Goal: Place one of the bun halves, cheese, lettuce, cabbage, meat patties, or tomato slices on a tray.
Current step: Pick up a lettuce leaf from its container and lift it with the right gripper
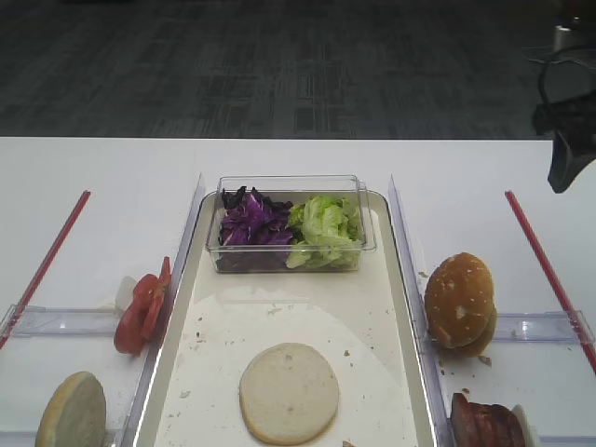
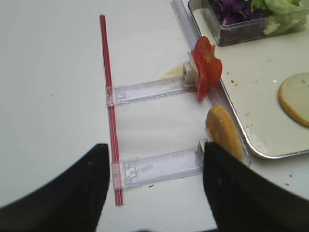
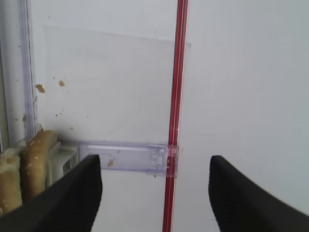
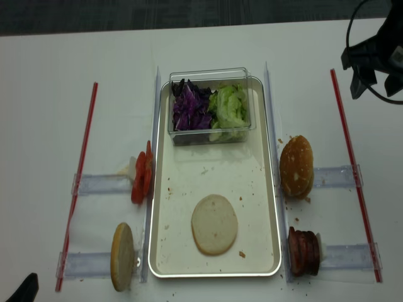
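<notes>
R gripper up at the far right edge of the table, jaws spread wide, nothing between them. Below it in the wrist view: red strip, a clear plastic bracket and bun edges at the left. L gripper also wide apart and empty, hovering over the near-left corner, w/ the left red strip under it.

Outward: tomato slices stand on edge just left of the tray. One bun half on edge at the near left, sesame bun halves on edge just right of the tray. Meat patties stacked on edge near right.

On the tray: a bun half lies cut face up, near end. At the far end a clear tub, holding purple cabbage on the left and lettuce on the right, touching.
</notes>
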You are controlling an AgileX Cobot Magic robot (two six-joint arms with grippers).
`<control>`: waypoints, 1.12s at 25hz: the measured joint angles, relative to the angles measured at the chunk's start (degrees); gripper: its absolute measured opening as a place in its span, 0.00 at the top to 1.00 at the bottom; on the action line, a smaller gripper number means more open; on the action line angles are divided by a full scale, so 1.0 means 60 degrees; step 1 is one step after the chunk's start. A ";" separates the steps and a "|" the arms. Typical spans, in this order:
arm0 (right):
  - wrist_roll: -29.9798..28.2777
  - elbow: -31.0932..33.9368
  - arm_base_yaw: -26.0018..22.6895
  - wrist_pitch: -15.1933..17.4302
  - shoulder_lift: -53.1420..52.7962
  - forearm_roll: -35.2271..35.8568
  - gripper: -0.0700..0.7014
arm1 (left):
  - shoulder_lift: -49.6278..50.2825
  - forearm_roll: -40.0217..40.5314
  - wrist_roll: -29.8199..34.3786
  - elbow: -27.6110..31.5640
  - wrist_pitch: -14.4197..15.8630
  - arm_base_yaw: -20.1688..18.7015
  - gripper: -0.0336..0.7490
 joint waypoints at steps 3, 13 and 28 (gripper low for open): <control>-0.0016 -0.0793 0.0000 0.0083 0.0702 0.0041 0.29 | 0.0000 0.0000 0.0000 0.0000 0.0000 0.0000 0.41; -0.0016 -0.2827 0.0000 0.0331 0.2619 0.0205 0.29 | 0.0000 0.0000 0.0000 0.0000 0.0000 0.0000 0.41; -0.0016 -0.4355 0.0505 0.0634 0.3821 0.0132 0.33 | 0.0000 0.0004 0.0000 0.0000 0.0000 0.0000 0.41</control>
